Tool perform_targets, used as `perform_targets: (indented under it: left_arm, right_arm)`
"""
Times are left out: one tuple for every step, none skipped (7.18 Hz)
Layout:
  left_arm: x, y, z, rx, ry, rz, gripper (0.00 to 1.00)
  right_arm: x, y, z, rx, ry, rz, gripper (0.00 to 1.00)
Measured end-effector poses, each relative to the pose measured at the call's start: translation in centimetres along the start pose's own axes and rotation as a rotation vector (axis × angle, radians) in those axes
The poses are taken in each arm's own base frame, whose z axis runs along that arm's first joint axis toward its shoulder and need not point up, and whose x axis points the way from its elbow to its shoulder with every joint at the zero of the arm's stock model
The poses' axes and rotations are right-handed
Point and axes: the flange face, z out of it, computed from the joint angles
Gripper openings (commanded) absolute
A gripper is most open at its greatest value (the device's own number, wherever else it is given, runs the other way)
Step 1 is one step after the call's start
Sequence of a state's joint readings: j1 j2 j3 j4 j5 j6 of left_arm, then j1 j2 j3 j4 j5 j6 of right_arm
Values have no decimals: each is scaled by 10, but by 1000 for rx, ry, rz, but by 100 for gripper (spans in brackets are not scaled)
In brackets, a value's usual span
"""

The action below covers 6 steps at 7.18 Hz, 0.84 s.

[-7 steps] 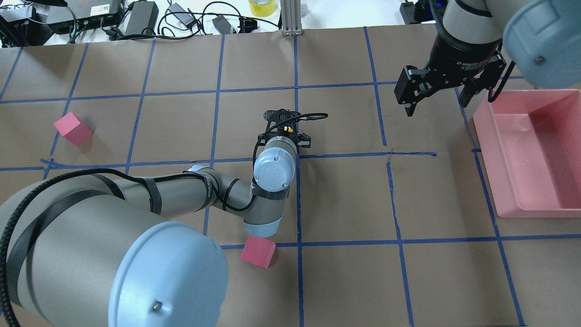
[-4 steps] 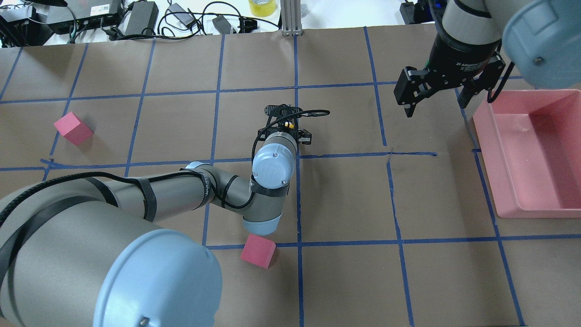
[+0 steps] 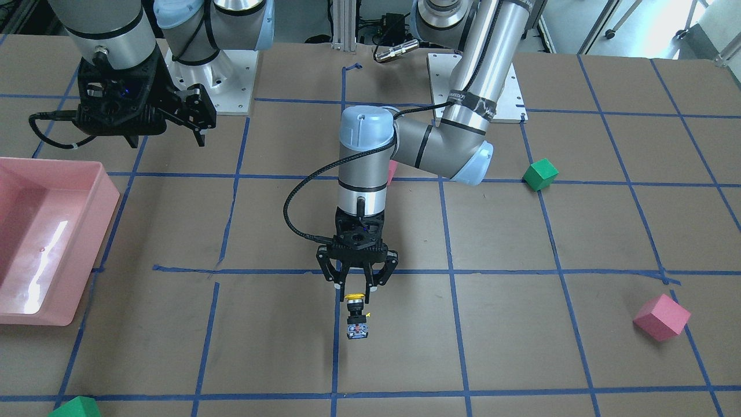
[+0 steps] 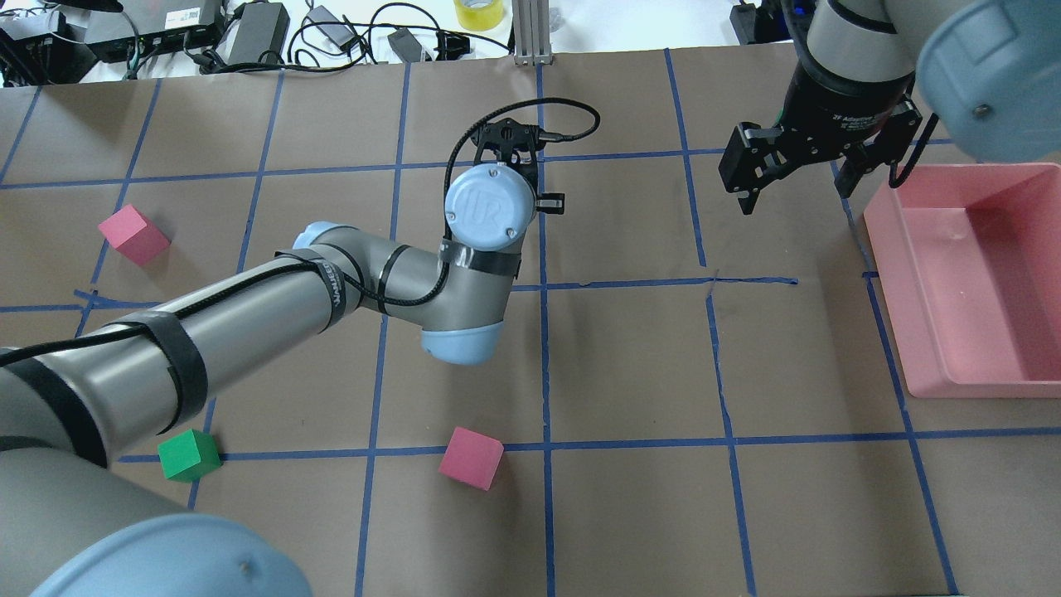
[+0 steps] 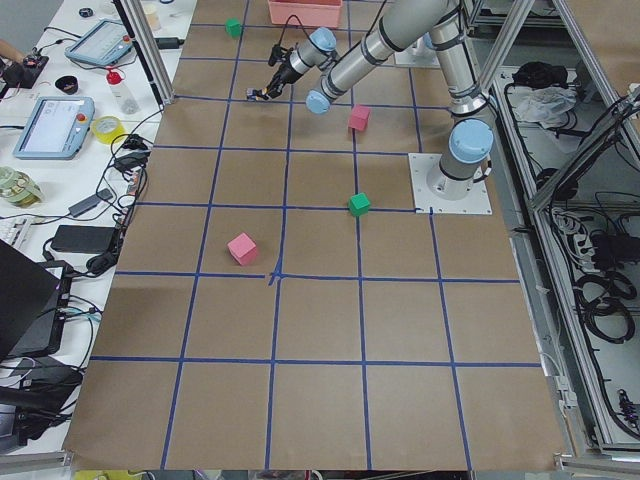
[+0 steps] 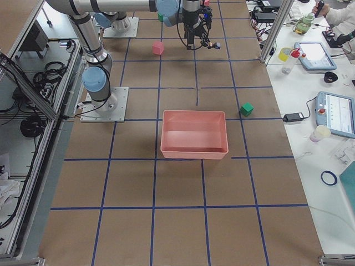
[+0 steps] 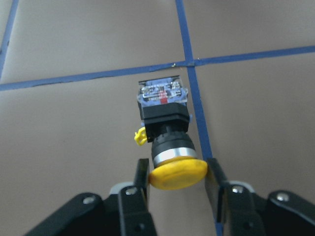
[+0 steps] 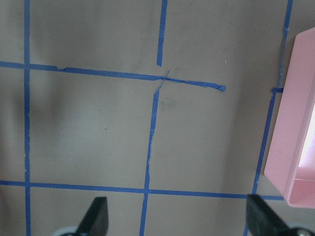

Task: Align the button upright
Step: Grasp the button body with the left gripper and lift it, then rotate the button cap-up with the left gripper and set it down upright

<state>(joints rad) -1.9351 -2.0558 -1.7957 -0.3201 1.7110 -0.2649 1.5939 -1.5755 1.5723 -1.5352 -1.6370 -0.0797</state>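
The button (image 3: 355,315) has a yellow cap, a black body and a grey-white base. My left gripper (image 3: 356,288) is shut on the yellow cap (image 7: 177,172), with a finger (image 7: 142,173) on each side. The base (image 7: 162,93) points away from the gripper, near a crossing of blue tape lines. The base is clear of the table. In the overhead view the left wrist (image 4: 489,207) hides the button. My right gripper (image 4: 796,186) is open and empty, held above the table next to the pink tray; the right wrist view shows its fingers (image 8: 96,216) wide apart.
A pink tray (image 4: 891,274) stands at the right edge. Two pink cubes (image 4: 133,234) (image 4: 471,458) and a green cube (image 4: 189,454) lie on the left half of the table. Another green cube (image 3: 75,408) lies at the operators' edge. Cables and power bricks (image 4: 257,33) line the far side.
My left arm has moved up, lifting the button higher above the table. The green cube it covered now shows. The right arm has barely moved.
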Motion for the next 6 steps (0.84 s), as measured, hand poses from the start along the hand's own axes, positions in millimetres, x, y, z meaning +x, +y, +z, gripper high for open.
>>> perform_targets:
  left_arm:
    - [-7,-15,-14,-107,32,-58,0]
    - [-12,-23,-26,-233,51,-110,0]
    - [-11,-28,-32,-352,61,-203,0]
    - [-5,-33,-35,-441,71,-392,0]
    - [2,-35,-33,-509,66,-609,0]
    - [3,-33,-23,-603,76,-792,0]
  right_arm:
    - [0,0,0,0,1,0,100]
    - [0,0,0,0,1,0,100]
    - [0,1,-2,3,0,-1,100]
    - [-1,1,-5,10,-2,-1,100]
    - [-1,2,-8,15,-2,0,100]
    - [-1,2,-8,16,-3,0,100]
